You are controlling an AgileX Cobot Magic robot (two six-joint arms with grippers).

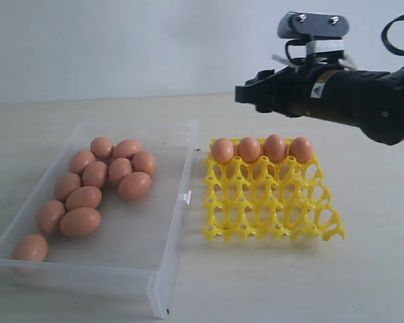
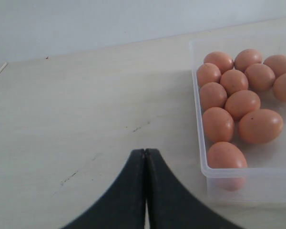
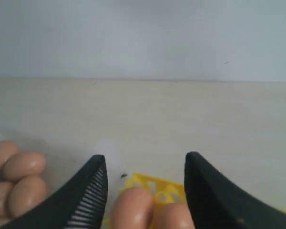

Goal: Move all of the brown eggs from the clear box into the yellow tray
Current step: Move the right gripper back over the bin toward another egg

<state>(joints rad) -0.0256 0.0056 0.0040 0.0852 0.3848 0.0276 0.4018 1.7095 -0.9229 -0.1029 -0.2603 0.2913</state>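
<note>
Right claw (image 3: 146, 158) over 4 orange-brown eggs (image 1: 249, 149)

Black right gripper (image 3: 146, 156), perhaps metal bracket (image 1: 313, 25).

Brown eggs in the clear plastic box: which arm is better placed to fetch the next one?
Probably left: the right hand hovers open and empty over the yellow plastic egg tray; the left hand is shut, but right beside the clear plastic box.

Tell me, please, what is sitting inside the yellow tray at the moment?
Four brown eggs sit side by side in the far row of the yellow tray. The remaining cups look empty. The eggs' lower halves are hidden by the cups.
</note>
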